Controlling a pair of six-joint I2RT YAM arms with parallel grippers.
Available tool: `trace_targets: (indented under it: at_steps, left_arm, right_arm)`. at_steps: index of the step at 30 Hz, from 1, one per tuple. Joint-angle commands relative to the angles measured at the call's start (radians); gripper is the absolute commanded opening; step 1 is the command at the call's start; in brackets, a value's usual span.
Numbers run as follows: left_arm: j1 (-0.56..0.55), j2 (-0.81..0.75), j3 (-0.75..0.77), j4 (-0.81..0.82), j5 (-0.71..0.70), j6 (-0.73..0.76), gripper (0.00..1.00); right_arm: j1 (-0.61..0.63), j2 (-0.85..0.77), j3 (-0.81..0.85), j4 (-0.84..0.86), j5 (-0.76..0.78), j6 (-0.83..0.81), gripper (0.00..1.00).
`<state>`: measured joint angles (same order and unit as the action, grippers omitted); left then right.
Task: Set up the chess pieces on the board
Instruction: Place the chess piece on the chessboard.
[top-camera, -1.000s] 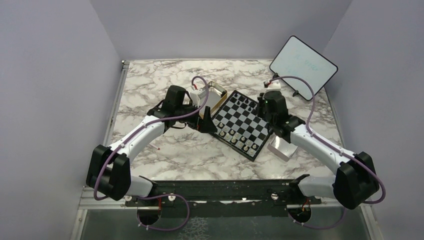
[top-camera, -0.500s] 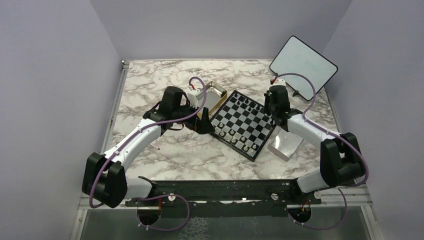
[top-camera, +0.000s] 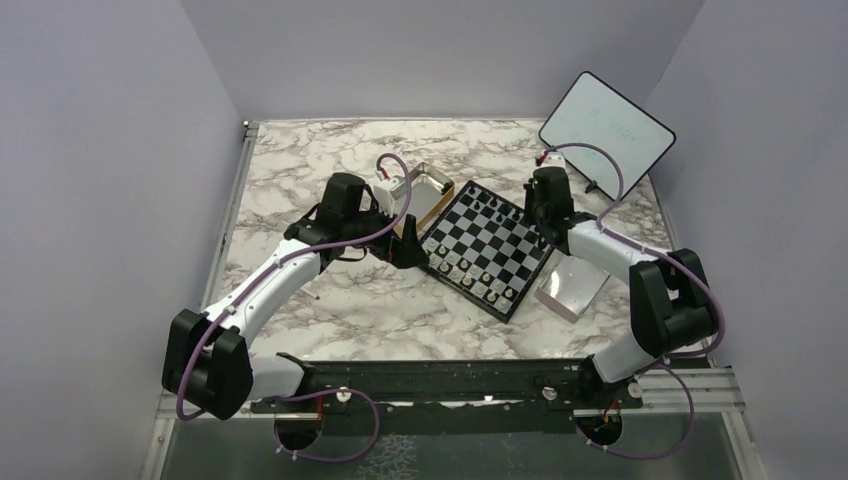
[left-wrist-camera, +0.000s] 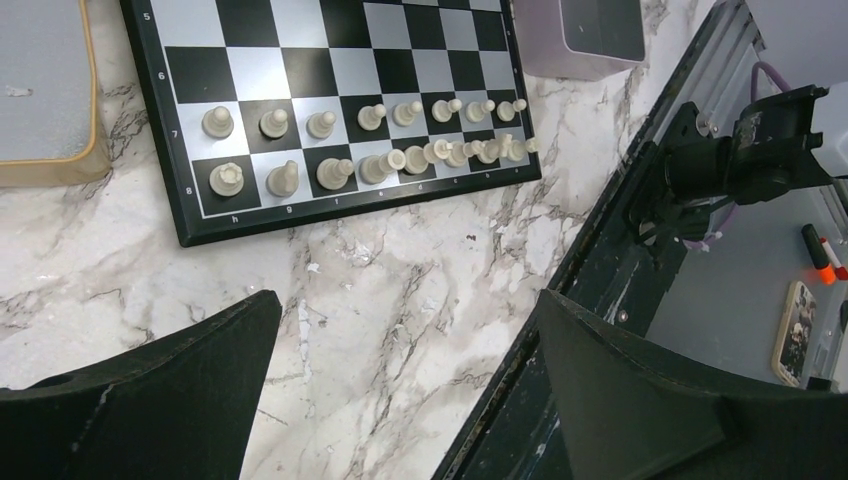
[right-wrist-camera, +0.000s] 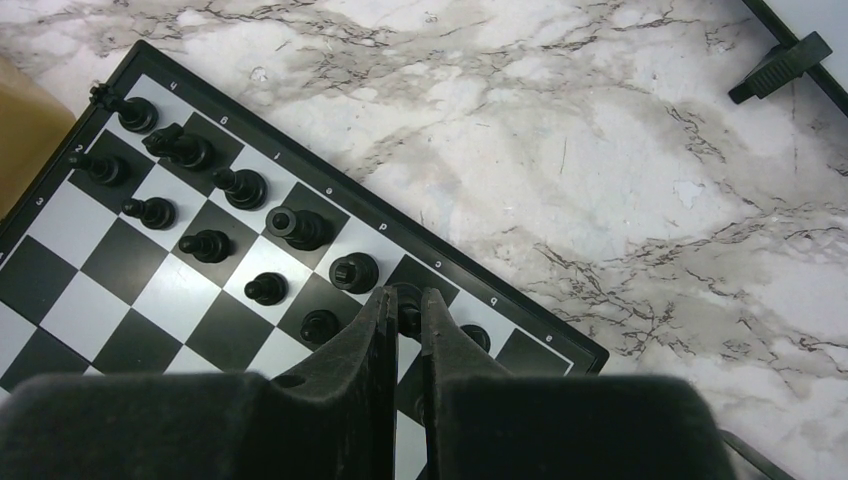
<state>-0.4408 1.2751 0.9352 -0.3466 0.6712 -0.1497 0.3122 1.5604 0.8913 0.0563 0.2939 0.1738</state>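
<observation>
The board (top-camera: 490, 243) lies tilted at the table's middle. Pale chess pieces (left-wrist-camera: 380, 140) fill its two near rows. Several black chess pieces (right-wrist-camera: 298, 228) stand along the far rows. My right gripper (right-wrist-camera: 407, 297) is over the board's far right corner, shut on one black chess piece (right-wrist-camera: 408, 312) in the edge row beside the letters; I cannot tell whether that piece touches the board. In the top view the right gripper (top-camera: 541, 222) sits at that corner. My left gripper (left-wrist-camera: 407, 300) is open over bare marble beside the board's left corner (left-wrist-camera: 190, 235), holding nothing.
A gold tin (top-camera: 428, 192) stands left of the board, right behind the left wrist. A white tablet with a dark rim (top-camera: 606, 126) leans at the back right. A pale translucent box (top-camera: 568, 290) sits off the board's right edge. Black rail (top-camera: 450, 378) runs along the near edge.
The right arm has folded its elbow up and lowered its gripper near the board's far right corner. The left arm has barely shifted.
</observation>
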Motion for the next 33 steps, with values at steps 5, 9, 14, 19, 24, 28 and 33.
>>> trace_targets:
  at_steps: [5,9,14,19,24,28,33]
  left_arm:
    - [-0.003,-0.043,-0.015,-0.009,-0.061,0.022,0.99]
    - [-0.004,-0.041,-0.008,-0.014,-0.063,0.024,0.99]
    - [-0.004,-0.052,-0.012,-0.015,-0.076,0.027,0.99]
    - [-0.004,-0.056,-0.012,-0.016,-0.076,0.027,0.99]
    - [-0.004,-0.062,-0.012,-0.016,-0.074,0.026,0.99]
    - [-0.004,-0.065,-0.011,-0.016,-0.076,0.027,0.99]
    - [-0.004,-0.066,-0.012,-0.016,-0.075,0.024,0.99]
  right_arm:
    - [-0.008,0.044,0.027,0.033,-0.017,-0.001,0.07]
    - [-0.009,0.054,0.031,0.031,-0.015,0.002,0.07]
    - [-0.01,0.071,0.048,0.001,-0.023,0.009,0.07]
    - [-0.01,0.094,0.044,-0.004,-0.018,0.003,0.08]
    - [-0.01,0.105,0.04,0.002,0.002,-0.006,0.08]
    - [-0.01,0.112,0.031,0.023,0.014,-0.016,0.08]
    - [-0.01,0.128,0.046,0.009,0.016,-0.023,0.08]
